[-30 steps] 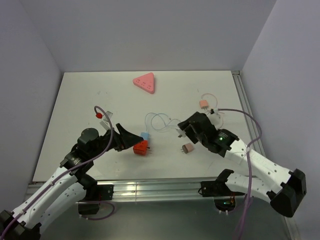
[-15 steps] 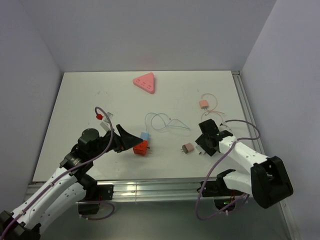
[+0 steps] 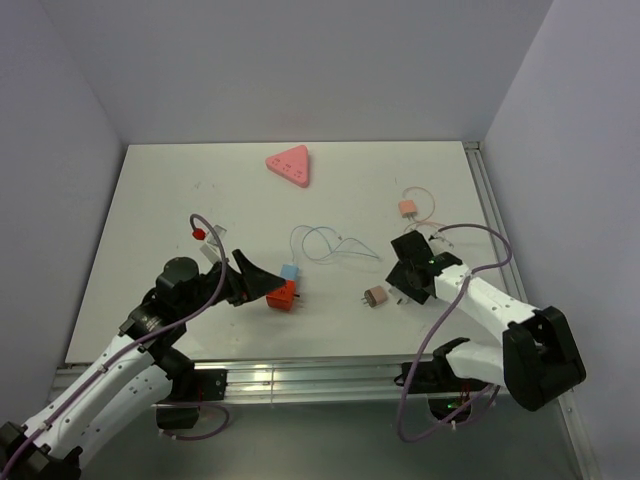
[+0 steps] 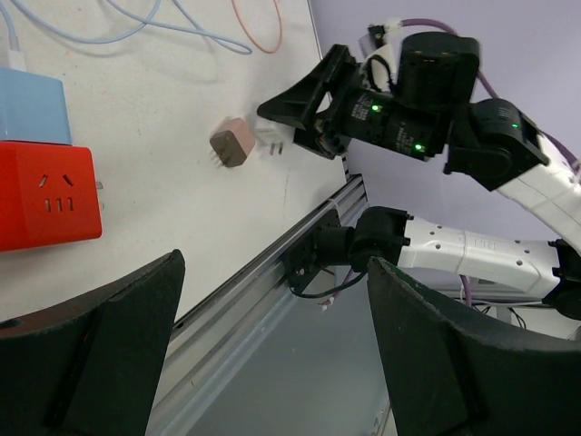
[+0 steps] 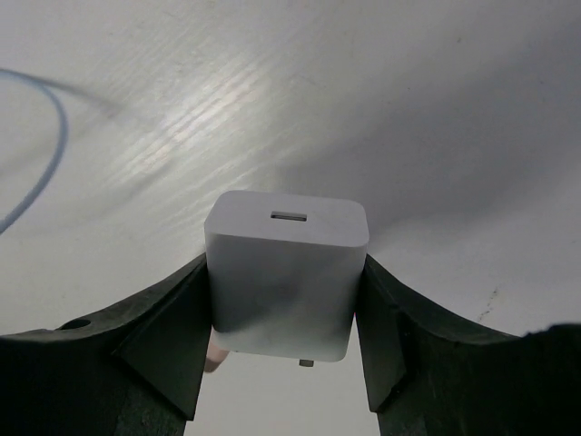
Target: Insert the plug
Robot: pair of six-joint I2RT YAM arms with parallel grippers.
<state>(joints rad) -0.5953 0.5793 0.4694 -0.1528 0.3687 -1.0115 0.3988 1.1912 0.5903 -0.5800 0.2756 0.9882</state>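
My right gripper (image 5: 286,313) is shut on a white charger plug (image 5: 286,263); both fingers press its sides and a prong shows beneath it. In the top view this gripper (image 3: 401,284) is low over the table, just right of a brown-pink plug (image 3: 377,297). A red socket block (image 3: 282,296) with a blue adapter (image 3: 290,272) against it lies at front centre. My left gripper (image 3: 256,279) sits just left of the block. In the left wrist view the red block (image 4: 45,195) is off to the left and the jaws (image 4: 272,345) are wide apart and empty.
A pink triangular power strip (image 3: 290,165) lies at the back. A pink plug (image 3: 407,208) with an orange cable sits at the right. Thin white-blue cable loops (image 3: 320,240) lie mid-table. The metal rail (image 3: 300,378) runs along the front edge.
My right arm folded back; its gripper moved right and nearer the front edge, ending beside the brown-pink plug. The left arm has not moved.
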